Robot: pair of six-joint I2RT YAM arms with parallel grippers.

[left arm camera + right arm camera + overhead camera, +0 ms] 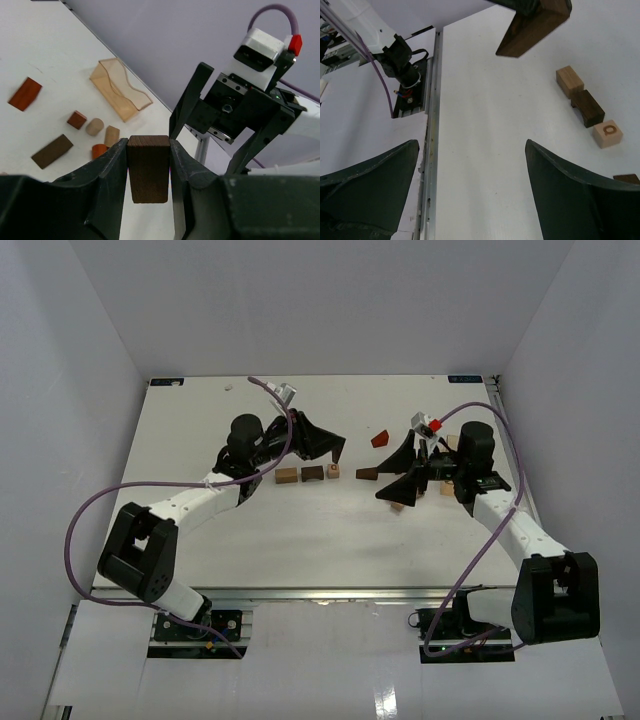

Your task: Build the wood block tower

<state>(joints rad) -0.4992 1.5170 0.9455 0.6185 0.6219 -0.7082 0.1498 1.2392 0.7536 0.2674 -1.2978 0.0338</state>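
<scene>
Holding dark block [148, 172] pinched in left gripper [148, 150], beside wide, empty right gripper [471, 145]. Next, probably: pass it across to the right gripper.

Overhead rear view, two wrist close-ups

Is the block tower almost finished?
Not nearly. Done: nothing is stacked; three blocks lie in a flat row. In hand: the left gripper holds a dark brown block; the right gripper is open and empty. Left: all the stacking, including the loose blocks.
</scene>
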